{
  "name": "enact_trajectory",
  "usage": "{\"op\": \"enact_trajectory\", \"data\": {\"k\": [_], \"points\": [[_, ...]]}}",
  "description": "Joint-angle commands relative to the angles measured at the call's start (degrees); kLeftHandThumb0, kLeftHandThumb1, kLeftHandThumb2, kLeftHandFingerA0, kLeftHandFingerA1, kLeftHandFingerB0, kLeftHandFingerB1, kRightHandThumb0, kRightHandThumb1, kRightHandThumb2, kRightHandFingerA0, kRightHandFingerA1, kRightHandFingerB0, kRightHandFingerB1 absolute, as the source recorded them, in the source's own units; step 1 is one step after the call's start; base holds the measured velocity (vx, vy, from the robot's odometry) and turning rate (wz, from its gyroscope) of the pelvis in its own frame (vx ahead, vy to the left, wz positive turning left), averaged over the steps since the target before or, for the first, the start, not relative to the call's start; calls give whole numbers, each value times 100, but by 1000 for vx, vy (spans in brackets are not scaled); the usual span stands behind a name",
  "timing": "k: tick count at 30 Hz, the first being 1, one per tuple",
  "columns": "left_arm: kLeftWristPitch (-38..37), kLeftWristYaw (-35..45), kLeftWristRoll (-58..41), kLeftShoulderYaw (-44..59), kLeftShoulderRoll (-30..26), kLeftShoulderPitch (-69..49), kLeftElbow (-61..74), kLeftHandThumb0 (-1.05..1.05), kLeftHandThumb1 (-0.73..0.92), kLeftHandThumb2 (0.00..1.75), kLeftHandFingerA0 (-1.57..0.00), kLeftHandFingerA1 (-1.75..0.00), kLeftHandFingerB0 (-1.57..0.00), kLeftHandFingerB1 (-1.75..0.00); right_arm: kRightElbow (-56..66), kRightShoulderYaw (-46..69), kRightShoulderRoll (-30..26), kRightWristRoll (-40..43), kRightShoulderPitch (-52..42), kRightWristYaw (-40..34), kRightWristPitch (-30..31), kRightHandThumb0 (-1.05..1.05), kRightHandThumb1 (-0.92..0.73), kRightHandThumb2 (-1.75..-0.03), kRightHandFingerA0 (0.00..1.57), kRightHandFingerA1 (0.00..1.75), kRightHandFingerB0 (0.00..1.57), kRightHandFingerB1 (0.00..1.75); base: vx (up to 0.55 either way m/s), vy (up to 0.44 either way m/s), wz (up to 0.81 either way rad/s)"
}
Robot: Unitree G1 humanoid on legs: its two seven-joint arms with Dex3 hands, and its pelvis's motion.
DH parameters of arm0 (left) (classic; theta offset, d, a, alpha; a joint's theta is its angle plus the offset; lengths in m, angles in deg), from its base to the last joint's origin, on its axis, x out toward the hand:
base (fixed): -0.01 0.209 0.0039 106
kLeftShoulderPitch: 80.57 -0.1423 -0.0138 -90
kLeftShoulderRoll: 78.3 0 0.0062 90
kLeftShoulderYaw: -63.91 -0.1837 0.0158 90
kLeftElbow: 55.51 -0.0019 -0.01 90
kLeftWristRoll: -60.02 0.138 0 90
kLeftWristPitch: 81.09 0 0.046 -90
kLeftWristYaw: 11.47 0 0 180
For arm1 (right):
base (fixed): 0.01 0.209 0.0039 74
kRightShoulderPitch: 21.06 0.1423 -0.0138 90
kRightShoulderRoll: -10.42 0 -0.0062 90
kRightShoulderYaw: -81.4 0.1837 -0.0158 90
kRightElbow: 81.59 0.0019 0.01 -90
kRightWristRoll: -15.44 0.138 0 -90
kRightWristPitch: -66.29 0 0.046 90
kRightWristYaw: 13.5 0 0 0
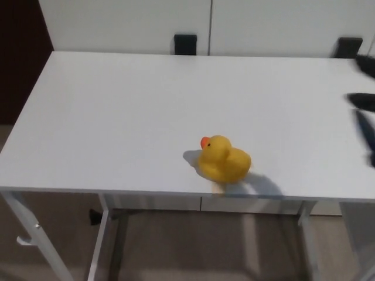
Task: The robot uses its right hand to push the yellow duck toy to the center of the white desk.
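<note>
The yellow duck toy [224, 159] is sitting upright on the white desk [135, 111], close to the near edge and a little right of the middle of that edge, with its orange beak [205, 142] pointing toward picture left and its shadow falling on the desktop to its right. Nothing is touching the duck, and the surface around it is lying bare. The right robot hand [365, 114] is showing only as blurred dark finger shapes at the right edge of the view, over the far right part of the desk and well apart from the duck; the fingers are appearing separated, with nothing held between them. The left robot hand is not showing. Behind the desk a pale panelled wall [129, 23] is running across the top of the view, with two small black blocks [185, 44] sitting at the desk's far edge. Under the near edge, the desk's white metal legs [102, 246] are standing on a brownish floor [176, 246].
</note>
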Motion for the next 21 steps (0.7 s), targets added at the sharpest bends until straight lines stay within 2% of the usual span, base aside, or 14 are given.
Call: {"op": "enact_trajectory", "data": {"k": [1, 2, 4, 9, 10, 11, 13, 17, 18, 19, 21], "points": [[-57, 49, -35, 67, -139, 1, -17, -19, 67, 69, -87, -73, -78, -58, -30, 3954, -896, 2050, -1735, 397, -515, -48, -70, -62, 84, 52, 49, 42, 0, 0, 0], [-78, 32, -18, 49, -137, -36, -15, -20, 68, 67, -86, -73, -78, -56, -520, 4333, -949, 2072, -1930, 312, -558, -40, -70, -61, 77, 59, 45, 49, 0, 0, 0], [-111, 16, -4, 35, -134, -84, -15, -19, 69, 66, -86, -74, -80, -57, -1160, 4694, -985, 2046, -2104, 128, -566, -38, -69, -60, 74, 59, 43, 51, 0, 0, 0], [-92, 25, -14, 46, -141, -89, -27, -18, 70, 66, -86, -73, -79, -56, -1942, 4837, -976, 1790, -2097, -308, -509, -35, -71, -61, 72, 59, 41, 53, 0, 0, 0], [-69, 11, -21, 55, -140, -81, -31, -18, 69, 66, -87, -73, -81, -57, -2613, 4787, -972, 1730, -2040, -471, -740, -22, -70, -61, 65, 55, 40, 48, 0, 0, 0], [-69, 11, -21, 55, -140, -81, -31, -18, 69, 66, -87, -73, -81, -57, -2613, 4787, -972, 1730, -2040, -471, -740, -22, -70, -61, 65, 55, 40, 48, 0, 0, 0], [-45, -6, -35, 72, -133, -72, -41, -20, 71, 64, -88, -72, -80, -55, -3922, 4593, -1027, 1505, -1965, -670, -1169, -20, -70, -62, 61, 56, 38, 47, 0, 0, 0], [-117, -11, -40, 75, -117, -120, -34, -19, 70, 66, -87, -72, -81, -58, -4930, 4318, -1120, 1166, -1965, -737, -1596, -16, -66, -64, 58, 56, 36, 47, 0, 0, 0], [-123, -21, -54, 91, -103, -122, -43, -18, 70, 67, -86, -70, -79, -57, -5096, 4301, -1076, 1424, -1938, -341, -1006, -31, -71, -60, 56, 68, 35, 53, 0, 0, 0], [-123, -21, -54, 91, -103, -122, -43, -18, 70, 67, -86, -70, -79, -57, -5096, 4301, -1076, 1424, -1938, -341, -1006, -31, -71, -60, 56, 68, 35, 53, 0, 0, 0], [-120, -31, -74, 113, -89, -116, -56, -19, 69, 67, -86, -71, -79, -57, -5332, 4296, -1070, 1830, -1882, 262, -135, -29, -72, -60, 55, 68, 35, 51, 0, 0, 0]]}}
